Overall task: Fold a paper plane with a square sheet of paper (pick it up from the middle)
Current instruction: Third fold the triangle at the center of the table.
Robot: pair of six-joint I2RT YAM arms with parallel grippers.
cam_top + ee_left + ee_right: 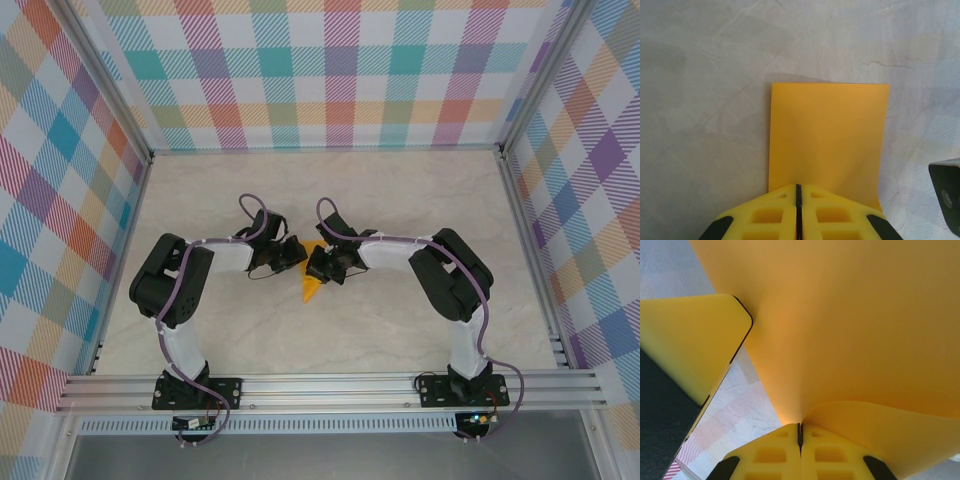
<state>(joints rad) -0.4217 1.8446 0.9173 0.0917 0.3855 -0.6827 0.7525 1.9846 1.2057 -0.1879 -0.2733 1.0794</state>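
My left gripper [798, 192] has its two yellow fingers slightly apart, with the orange paper [827, 135] just past their tips. From that wrist's view the paper runs straight away from my fingertips toward the top of the frame as a flat rectangle. Its far edge lies square across the upper part of the picture, and it casts a shadow on the pale table [705, 125] below.

My right gripper [800, 432] is clamped tight on the paper. The sheet rises out of the slit between the fingers, curls to the lower right and fans wide across the upper frame. One finger of the left gripper sits at the upper left of that view, just beside the sheet.

From above, both grippers meet at the centre of the table. The paper shows between them as a narrow wedge with its long axis nearly up-and-down in the frame, and its tip points toward the bottom, slightly left.
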